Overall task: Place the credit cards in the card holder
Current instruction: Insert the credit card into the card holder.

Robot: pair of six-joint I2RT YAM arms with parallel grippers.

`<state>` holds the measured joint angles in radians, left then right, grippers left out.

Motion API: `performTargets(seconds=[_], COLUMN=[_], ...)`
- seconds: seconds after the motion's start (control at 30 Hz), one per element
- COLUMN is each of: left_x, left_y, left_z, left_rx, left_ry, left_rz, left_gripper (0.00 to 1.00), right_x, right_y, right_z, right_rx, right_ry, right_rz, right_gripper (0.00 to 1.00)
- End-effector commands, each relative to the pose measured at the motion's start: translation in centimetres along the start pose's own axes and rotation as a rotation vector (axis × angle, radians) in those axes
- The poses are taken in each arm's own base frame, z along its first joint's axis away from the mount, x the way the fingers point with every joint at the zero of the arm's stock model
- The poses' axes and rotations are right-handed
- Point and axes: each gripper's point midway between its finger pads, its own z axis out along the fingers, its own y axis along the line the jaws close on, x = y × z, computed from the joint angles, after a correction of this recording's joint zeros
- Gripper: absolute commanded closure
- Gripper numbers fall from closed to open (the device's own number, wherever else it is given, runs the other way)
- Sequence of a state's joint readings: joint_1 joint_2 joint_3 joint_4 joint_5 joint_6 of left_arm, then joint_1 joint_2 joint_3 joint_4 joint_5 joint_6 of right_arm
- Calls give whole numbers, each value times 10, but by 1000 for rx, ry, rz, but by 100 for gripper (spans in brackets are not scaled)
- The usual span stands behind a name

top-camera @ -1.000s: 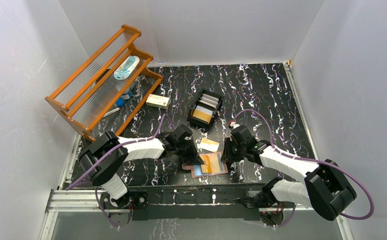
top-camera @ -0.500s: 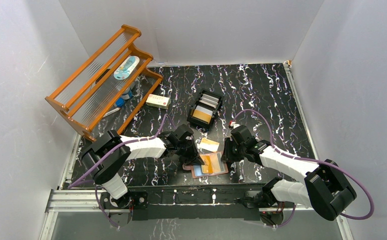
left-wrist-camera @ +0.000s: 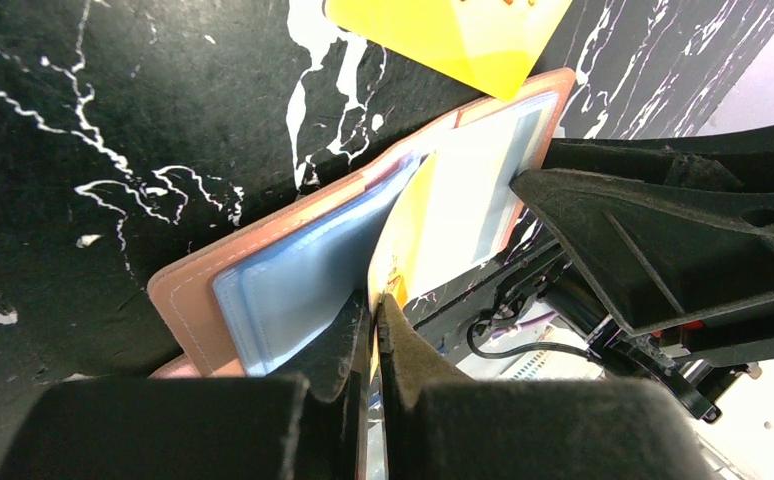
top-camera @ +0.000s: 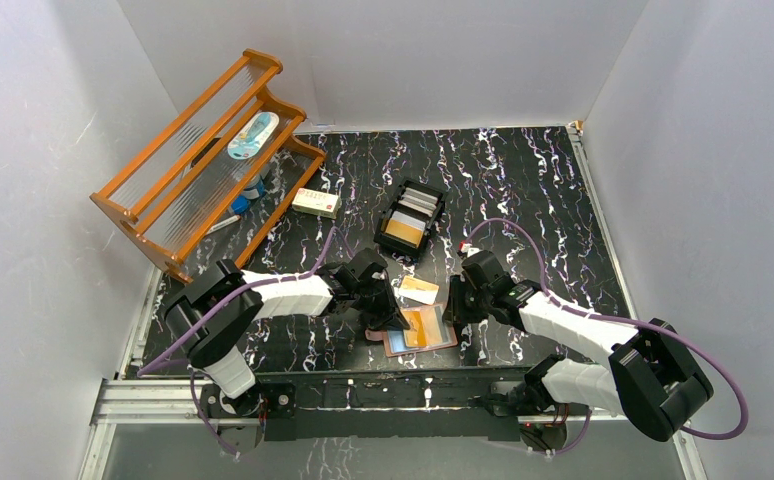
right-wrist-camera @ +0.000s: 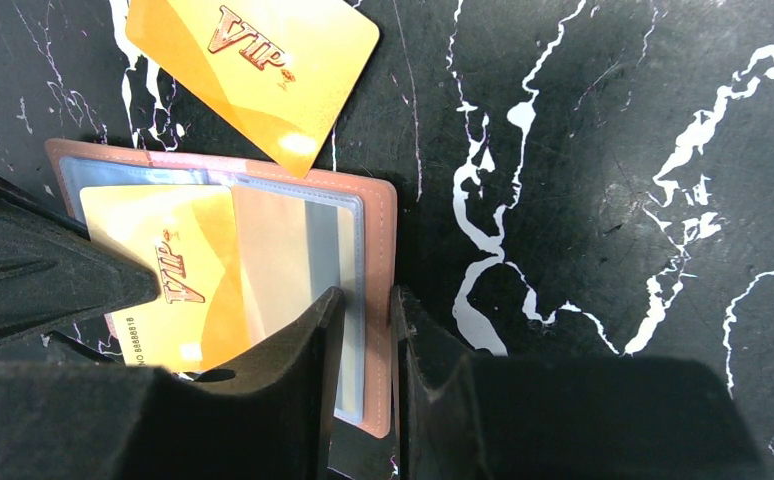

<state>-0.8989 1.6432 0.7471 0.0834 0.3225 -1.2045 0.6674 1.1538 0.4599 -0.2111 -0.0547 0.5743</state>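
Two gold cards are in play. The held card (left-wrist-camera: 403,225) is tilted face up, pinched near the middle of one long edge by the closed left gripper (left-wrist-camera: 375,312). Its far end is down among the clear sleeves of the open holder (left-wrist-camera: 198,300), just ahead of those fingertips. The loose card (right-wrist-camera: 253,70) lies flat beyond the holder, ahead of both pairs of fingers, with one corner at the holder's far rim. The right gripper (right-wrist-camera: 368,310) straddles the holder's right border, jaws drawn in on the cover and sleeve edge between them.

Whether the held card sits inside a pocket or only between two leaves, I cannot tell. That is the main risk:

- Pushed on, it may slide between sleeves rather than into one.
- It may catch a sleeve mouth and buckle.
- The right gripper holds one border only, so a sideways shove could swing the holder or pull it free.
- The two grippers are close together and could touch.
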Motion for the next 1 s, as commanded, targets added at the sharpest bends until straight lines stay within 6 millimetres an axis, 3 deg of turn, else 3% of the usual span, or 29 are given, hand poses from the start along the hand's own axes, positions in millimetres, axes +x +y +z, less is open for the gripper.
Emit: performTargets(seconds=[0.0,0.43,0.97], left_x=[1,0,-1], left_y=[-4,-5,-4], left_z=[9,3,0], left_rx=[21,30,110], left_ry=[-11,-19,-73], left_rz=[41,89,-23], left_gripper=[100,100,100], right_x=[15,16,16], right_y=[-11,-12,-12], right_z=[4,4,4], right_rx=[39,43,44], right_ry=[46,50,54], right_rz=[4,14,11], right_gripper=[69,70,71])
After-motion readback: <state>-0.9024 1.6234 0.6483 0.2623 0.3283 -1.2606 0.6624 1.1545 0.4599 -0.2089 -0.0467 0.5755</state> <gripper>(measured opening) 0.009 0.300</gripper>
